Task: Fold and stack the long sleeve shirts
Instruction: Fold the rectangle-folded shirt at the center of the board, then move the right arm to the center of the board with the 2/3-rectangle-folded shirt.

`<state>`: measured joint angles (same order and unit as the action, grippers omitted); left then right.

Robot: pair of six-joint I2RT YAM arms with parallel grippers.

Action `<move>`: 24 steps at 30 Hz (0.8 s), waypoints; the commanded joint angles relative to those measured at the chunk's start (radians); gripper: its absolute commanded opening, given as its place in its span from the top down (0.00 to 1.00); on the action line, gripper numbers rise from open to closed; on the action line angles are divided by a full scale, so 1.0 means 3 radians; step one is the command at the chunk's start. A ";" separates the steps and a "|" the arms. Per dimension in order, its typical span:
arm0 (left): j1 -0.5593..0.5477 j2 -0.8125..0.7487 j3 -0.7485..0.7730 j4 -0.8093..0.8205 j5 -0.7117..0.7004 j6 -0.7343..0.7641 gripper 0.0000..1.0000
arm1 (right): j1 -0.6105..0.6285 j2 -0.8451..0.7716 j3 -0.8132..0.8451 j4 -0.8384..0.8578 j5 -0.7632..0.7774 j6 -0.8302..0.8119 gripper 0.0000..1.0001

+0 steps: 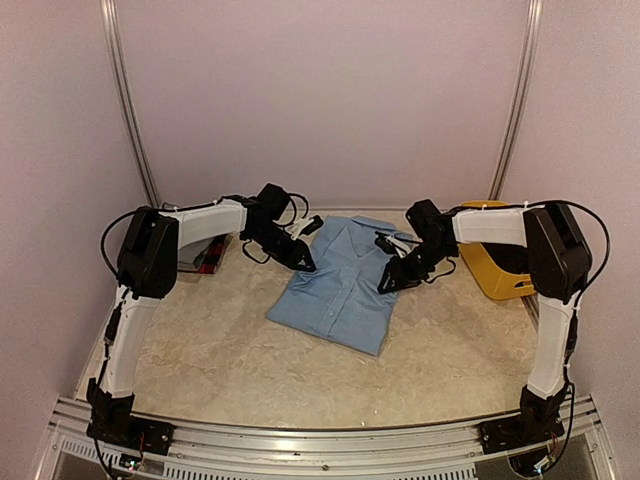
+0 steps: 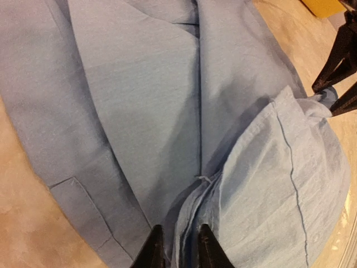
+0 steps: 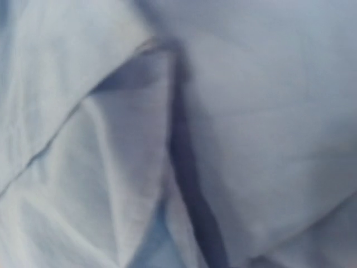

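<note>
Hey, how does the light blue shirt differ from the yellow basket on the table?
The light blue shirt is soft cloth lying flat, partly folded, in the middle of the table; the yellow basket is rigid plastic standing at the right edge. The shirt shows almost whole; the basket is partly hidden behind the right arm. Both rest on the table.

You have one light blue shirt [image 1: 338,292], one yellow basket [image 1: 490,272], one half-hidden red-and-dark heap [image 1: 207,258], and two arms, the left arm [image 1: 135,325] and the right arm [image 1: 556,330].
</note>
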<state>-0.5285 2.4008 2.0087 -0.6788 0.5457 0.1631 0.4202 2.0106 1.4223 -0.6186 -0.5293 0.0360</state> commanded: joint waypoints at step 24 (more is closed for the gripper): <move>0.0096 -0.1270 -0.1734 0.1741 -0.1521 -0.0946 0.52 | 0.0302 -0.0833 -0.0899 0.0940 0.0186 0.0429 0.46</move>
<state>-0.4999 2.1098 1.5681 -0.2893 0.0849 -0.0868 0.4736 1.7496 1.1965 -0.4366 -0.4191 0.1333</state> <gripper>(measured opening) 0.465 0.540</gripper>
